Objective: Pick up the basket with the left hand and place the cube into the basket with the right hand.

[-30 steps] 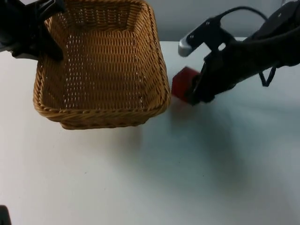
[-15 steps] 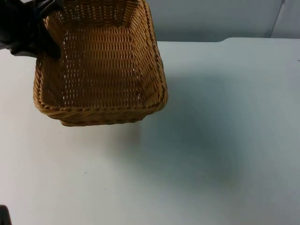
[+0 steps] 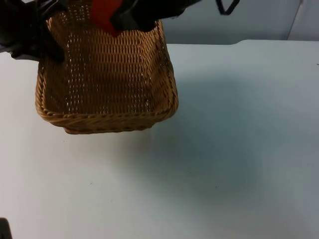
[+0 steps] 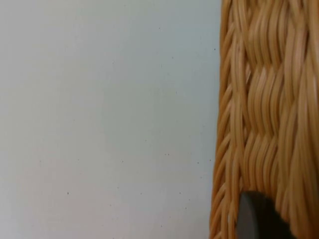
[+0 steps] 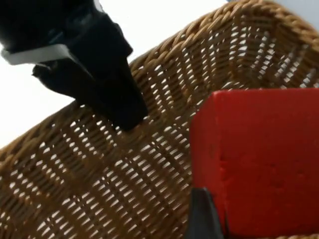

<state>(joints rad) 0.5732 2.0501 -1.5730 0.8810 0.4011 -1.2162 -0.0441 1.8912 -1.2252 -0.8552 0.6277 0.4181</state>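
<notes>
A: What is the top view giving us?

B: The left gripper [image 3: 47, 30] is clamping the far left rim of the woven basket [image 3: 107, 79], and the right gripper [image 3: 117, 17] is holding the red cube [image 3: 103, 14] over the basket's far end.

A: And the wrist cameras?

B: The right wrist view is showing the cube [image 5: 259, 159] close up, a plain red block with a slightly pitted face, pinched against a black fingertip [image 5: 202, 214], with the basket's open weave [image 5: 99, 179] beneath it and the left gripper [image 5: 109, 94] biting the rim. The left wrist view is showing the basket's outer wall [image 4: 269, 109] (tight tan strands) beside the bare white tabletop [image 4: 99, 119].

A: Room to move?

B: The tabletop [image 3: 239, 149] is lying open to the right of the basket and in front of it, and the grey wall [image 3: 249, 22] is closing off the far edge.
</notes>
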